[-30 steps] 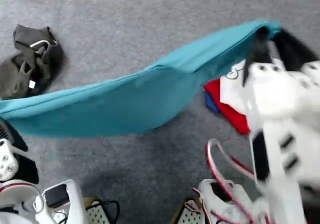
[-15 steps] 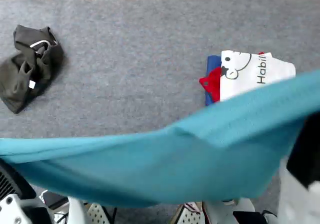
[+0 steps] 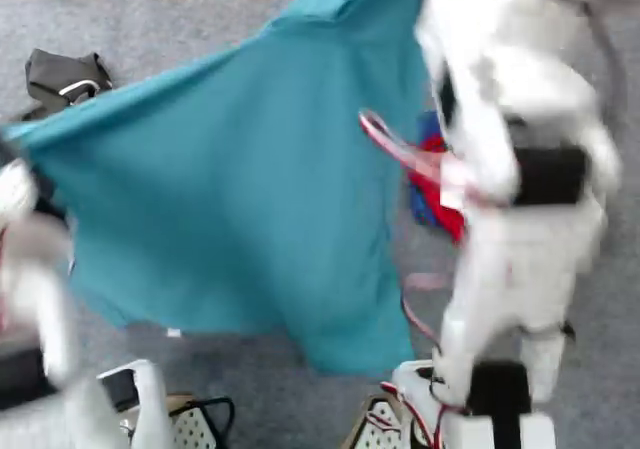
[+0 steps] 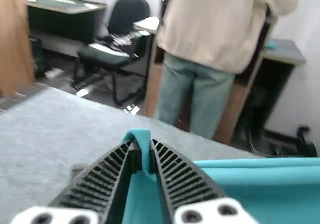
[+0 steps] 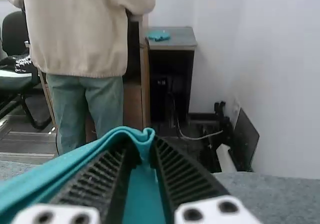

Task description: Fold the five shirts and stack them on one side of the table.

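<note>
Behind teal shirt [image 3: 230, 189], folded stack [image 3: 420, 207] half-hidden

Right arm [image 3: 520, 169]: reared up high on right in high view, links stacked near vertical, wrist end at top, outline blurred. Right gripper [image 5: 145, 143]: held roughly level, jaws closed, ribbed fingers [image 5: 100, 179] meeting at tips, pinching fold of shirt [image 3: 230, 189].

Left arm [image 3: 35, 269]: lifted at left edge in high view, badly blurred, pose hard to read. Left gripper [image 4: 143, 146]: roughly level, jaws closed, ribbed fingers [image 4: 100, 174] nipping shirt edge between tips.
</note>
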Motion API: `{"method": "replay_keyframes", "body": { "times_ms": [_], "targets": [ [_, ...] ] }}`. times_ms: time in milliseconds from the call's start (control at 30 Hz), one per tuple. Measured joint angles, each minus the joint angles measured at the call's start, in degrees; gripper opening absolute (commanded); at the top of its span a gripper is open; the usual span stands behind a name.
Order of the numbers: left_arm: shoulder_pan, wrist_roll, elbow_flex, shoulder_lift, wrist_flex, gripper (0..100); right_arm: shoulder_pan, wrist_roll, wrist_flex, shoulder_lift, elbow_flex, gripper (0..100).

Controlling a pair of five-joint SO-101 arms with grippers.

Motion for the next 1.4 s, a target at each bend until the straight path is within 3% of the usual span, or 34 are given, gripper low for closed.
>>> {"method": "replay_keyframes", "body": {
  "times_ms": [133,233,533,700,867,1100,1267,1400],
  "targets": [
    [2.73,0.00,5.89,12.57,-22.95,3,-0.26,0.00,-11.96,7.65,4.57,1.4],
    [3.25,0.00,0.09,23.38,-27.60,3,-0.53,0.00,-14.07,11.43,4.48,1.4],
    [3.43,0.00,-30.24,52.04,-17.93,3,-1.93,0.44,-14.33,20.84,-8.18,1.4],
    [3.43,0.00,-37.19,57.67,-11.52,3,-2.02,2.29,-5.36,23.12,-12.92,1.5],
    [3.43,0.00,-35.34,58.55,-5.19,3,-2.02,5.36,13.63,23.21,-17.93,1.5],
    [3.43,0.00,-21.27,58.55,-4.48,3,-2.64,15.91,40.35,23.65,-19.78,1.5],
    [3.43,-0.88,-12.31,58.55,-4.48,3,-3.78,20.04,48.97,23.56,-15.47,1.4],
    [3.43,-7.21,-6.59,58.55,-4.48,3,-5.98,21.89,51.25,23.56,-9.67,1.4]
  ]
}}
